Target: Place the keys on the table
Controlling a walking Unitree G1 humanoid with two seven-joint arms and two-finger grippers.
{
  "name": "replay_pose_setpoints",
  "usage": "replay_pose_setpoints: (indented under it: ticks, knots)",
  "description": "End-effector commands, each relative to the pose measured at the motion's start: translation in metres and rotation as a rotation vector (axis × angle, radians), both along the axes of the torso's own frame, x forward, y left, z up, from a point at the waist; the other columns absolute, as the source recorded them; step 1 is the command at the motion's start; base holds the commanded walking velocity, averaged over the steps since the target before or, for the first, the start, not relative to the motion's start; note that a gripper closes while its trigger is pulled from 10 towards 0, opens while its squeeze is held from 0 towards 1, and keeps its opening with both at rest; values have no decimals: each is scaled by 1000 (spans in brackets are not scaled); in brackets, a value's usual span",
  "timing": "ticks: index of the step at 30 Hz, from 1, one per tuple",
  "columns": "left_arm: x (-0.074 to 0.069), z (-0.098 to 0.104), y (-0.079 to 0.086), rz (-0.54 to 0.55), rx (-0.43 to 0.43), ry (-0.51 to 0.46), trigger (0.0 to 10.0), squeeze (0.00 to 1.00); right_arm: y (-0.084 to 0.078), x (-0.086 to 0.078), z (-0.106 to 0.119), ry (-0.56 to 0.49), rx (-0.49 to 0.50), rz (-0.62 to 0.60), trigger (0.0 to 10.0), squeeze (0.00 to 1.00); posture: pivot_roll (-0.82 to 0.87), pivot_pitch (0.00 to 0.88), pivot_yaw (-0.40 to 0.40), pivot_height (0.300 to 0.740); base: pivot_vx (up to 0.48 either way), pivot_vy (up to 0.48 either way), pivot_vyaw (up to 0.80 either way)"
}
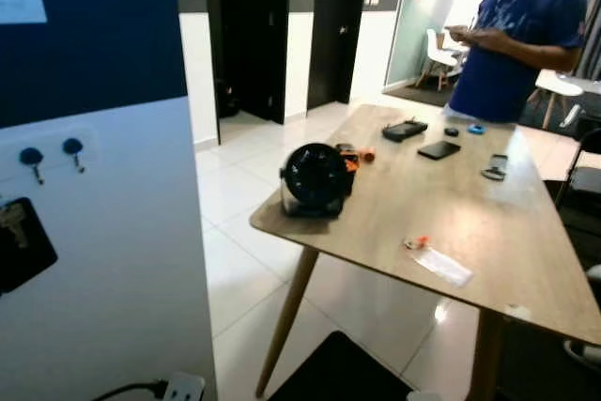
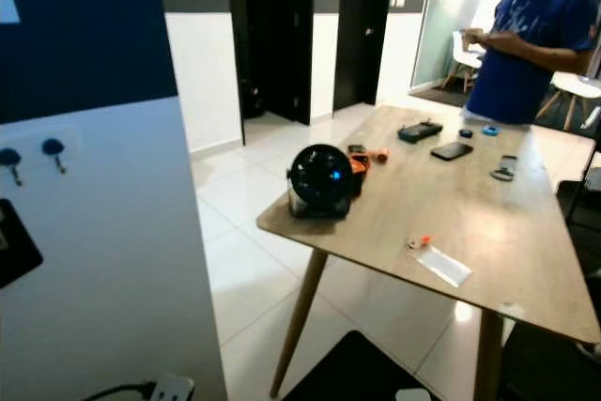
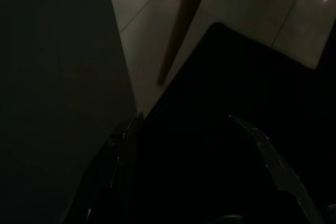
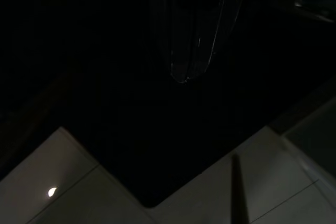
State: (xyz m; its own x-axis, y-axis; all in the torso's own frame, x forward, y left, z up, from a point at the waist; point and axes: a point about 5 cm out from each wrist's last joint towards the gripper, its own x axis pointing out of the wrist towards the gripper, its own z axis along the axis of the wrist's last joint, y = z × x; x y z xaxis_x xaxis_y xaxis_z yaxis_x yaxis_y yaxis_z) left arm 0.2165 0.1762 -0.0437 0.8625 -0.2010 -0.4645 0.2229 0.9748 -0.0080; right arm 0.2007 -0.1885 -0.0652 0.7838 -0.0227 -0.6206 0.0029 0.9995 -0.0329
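Both arms hang idle down low. In the left wrist view the left gripper (image 3: 191, 145) has its two black fingers spread apart with nothing between them, hanging over a black mat (image 3: 247, 77) and pale floor tiles (image 3: 152, 19), with a wooden table leg (image 3: 181, 30) running past. The right wrist view is super dark; the right gripper (image 4: 197, 30) looks like its fingers are pressed together with nothing in them, above the same black mat and tiles.

Moving outward: on the left there's a white and dark blue wall panel (image 1: 103, 232) with two blue hooks (image 1: 52, 159). The keys (image 1: 14, 223) seem to hang at the far left edge against a black plate, well apart from the table, but they're small and blurry.

The wooden table (image 1: 488, 232) sits right of centre. On its near left corner stands a small black fan (image 1: 315, 178), with something orange (image 1: 355, 157) just behind it. A clear plastic bag (image 1: 437, 258) lies near the front edge. Farther back are a dark phone (image 1: 439, 149) and other small dark gadgets. A person in a blue shirt (image 1: 521, 30) stands at the far end, hands together at the chest.
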Motion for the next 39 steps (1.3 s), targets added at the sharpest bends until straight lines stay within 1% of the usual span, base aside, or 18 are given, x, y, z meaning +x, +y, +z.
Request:
replay_pose_setpoints:
  ticks: [1,5,7,13,21,25,39]
  knots:
    - [-1,-2,0,-3,5,17,10000,0,-2,-5,-3,23,-6,0,10000,0,62,33,-16,740,0,0,800]
    - [-3,-3,1,2,-23,39,10000,0,-2,-6,-3,24,-5,1,10000,0,64,33,-15,740,0,0,800]
    - [-2,-3,2,-3,3,33,10000,0,-2,-6,-4,25,-4,0,10000,0,64,31,-14,740,0,0,800]
    - [-2,-3,4,5,39,34,10000,0,-1,-7,-4,27,0,-1,10000,0,66,31,-11,740,0,0,800]
    - [-2,-3,6,14,42,41,10000,0,0,-7,-4,30,2,0,10000,0,67,30,-10,740,0,0,800]
    - [-2,-3,7,12,56,40,10000,0,1,-7,-5,32,3,-1,10000,0,67,29,-9,740,0,0,800]
    - [0,-3,6,4,69,40,10000,0,0,-9,-6,40,5,-2,10000,0,67,31,-3,740,0,0,800]
